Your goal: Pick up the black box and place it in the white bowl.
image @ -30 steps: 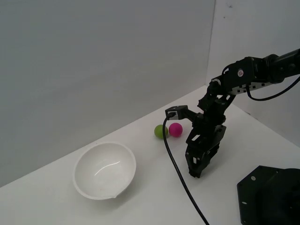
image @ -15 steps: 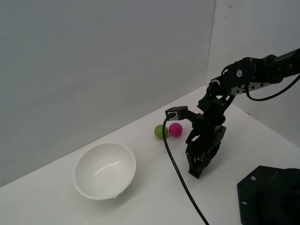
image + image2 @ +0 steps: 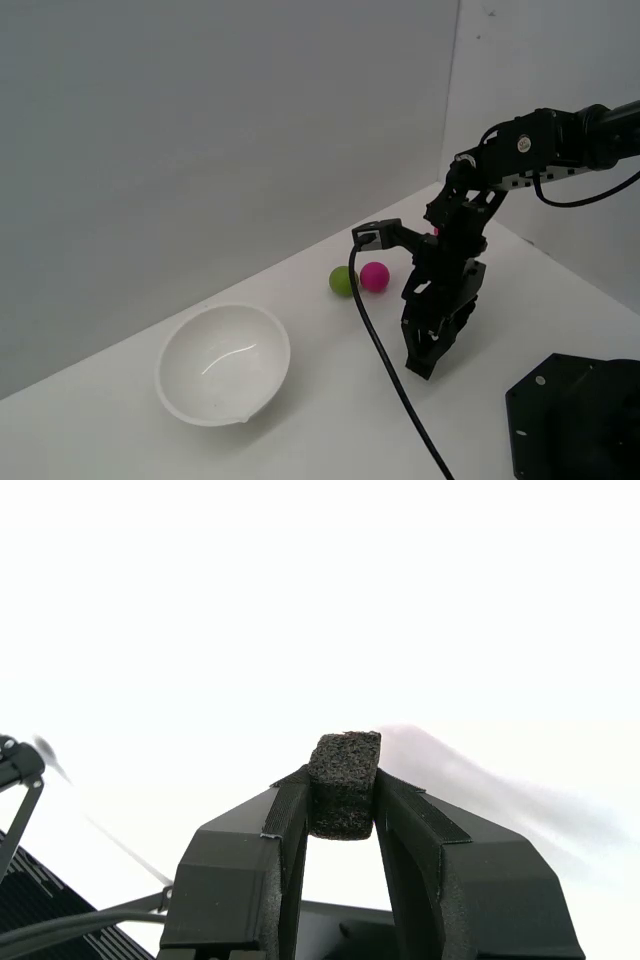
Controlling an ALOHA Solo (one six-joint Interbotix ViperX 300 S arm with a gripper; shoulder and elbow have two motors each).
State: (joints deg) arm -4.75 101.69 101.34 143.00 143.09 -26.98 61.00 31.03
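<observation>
In the wrist view the black box, a small matte foam cube, sits clamped between my two fingertips. My gripper is shut on it. In the exterior view my gripper points down just above the white table, to the exterior view's right of the white bowl; the box is not discernible there against the black fingers. The bowl is large, glossy, deep and holds nothing that I can see.
A green ball and a pink ball lie together on the table behind my arm. A black cable hangs from the wrist across the table. The black robot base plate sits at the exterior view's lower right.
My arm has lifted slightly and shifted a little toward the exterior view's right. The bowl and balls have not moved.
</observation>
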